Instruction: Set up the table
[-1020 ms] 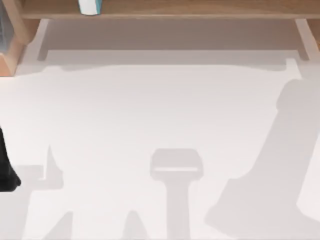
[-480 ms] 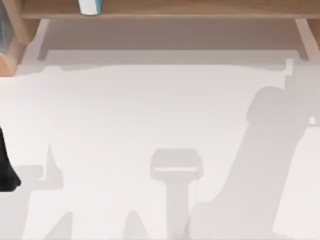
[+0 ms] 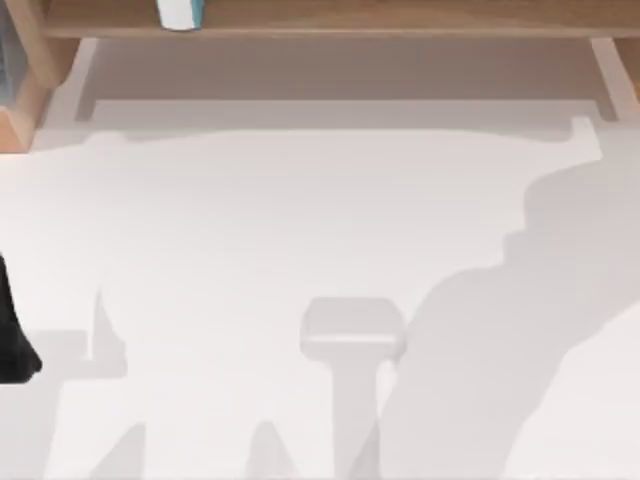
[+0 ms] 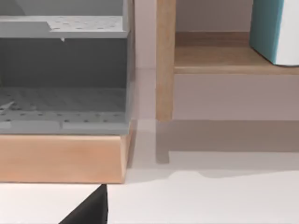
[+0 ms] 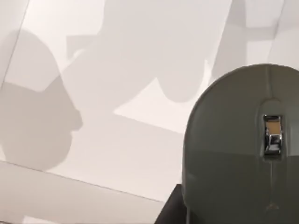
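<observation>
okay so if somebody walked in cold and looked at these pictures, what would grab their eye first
Probably the grey computer mouse looming close in the right wrist view, its metal scroll wheel catching light, above the white table. Next, the broad soft shadow spreading over the table's right side in the top view. Then the wooden shelf along the far edge, with a white and teal container standing on it toward the left.

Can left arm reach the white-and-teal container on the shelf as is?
Probably yes. The left arm sits at the table's left edge; the container stands at the shelf's open front, nothing seen standing between. The wooden upright nearby needs care.
</observation>
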{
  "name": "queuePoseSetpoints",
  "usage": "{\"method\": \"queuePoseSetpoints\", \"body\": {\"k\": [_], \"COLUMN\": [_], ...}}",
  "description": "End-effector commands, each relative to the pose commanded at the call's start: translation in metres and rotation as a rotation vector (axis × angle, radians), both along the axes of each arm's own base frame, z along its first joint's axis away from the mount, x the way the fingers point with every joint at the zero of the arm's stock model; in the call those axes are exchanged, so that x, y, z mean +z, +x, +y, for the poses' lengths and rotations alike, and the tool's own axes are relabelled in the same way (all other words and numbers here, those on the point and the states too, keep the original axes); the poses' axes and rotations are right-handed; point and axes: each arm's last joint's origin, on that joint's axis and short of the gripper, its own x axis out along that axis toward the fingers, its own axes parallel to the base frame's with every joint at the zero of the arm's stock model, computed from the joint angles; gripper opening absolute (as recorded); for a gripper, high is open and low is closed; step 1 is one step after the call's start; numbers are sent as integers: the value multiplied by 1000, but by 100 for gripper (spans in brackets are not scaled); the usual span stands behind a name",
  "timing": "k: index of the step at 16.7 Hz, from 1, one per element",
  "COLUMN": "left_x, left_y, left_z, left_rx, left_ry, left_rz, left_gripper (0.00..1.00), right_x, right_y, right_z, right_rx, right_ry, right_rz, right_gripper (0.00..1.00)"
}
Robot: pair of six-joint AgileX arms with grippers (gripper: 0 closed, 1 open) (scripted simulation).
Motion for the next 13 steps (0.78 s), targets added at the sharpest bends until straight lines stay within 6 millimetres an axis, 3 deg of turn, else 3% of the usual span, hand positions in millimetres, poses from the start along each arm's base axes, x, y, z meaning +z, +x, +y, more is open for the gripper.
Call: {"method": "queuePoseSetpoints", "body": {"k": [5,13], "left_x": [0,0], "left_y": [0,0], "left_z": [0,0], "left_rx": [0,0], "left_ry": [0,0], "left_rz": [0,0], "left_gripper": [100,100], "right_x": [-1,-70], "right_y": [-67,-180], "right_z": [-4,13], "right_rx": [-73,-225], "right_ry": [1,71], "right_rz": [1,148], "right_gripper": [0,0]}}
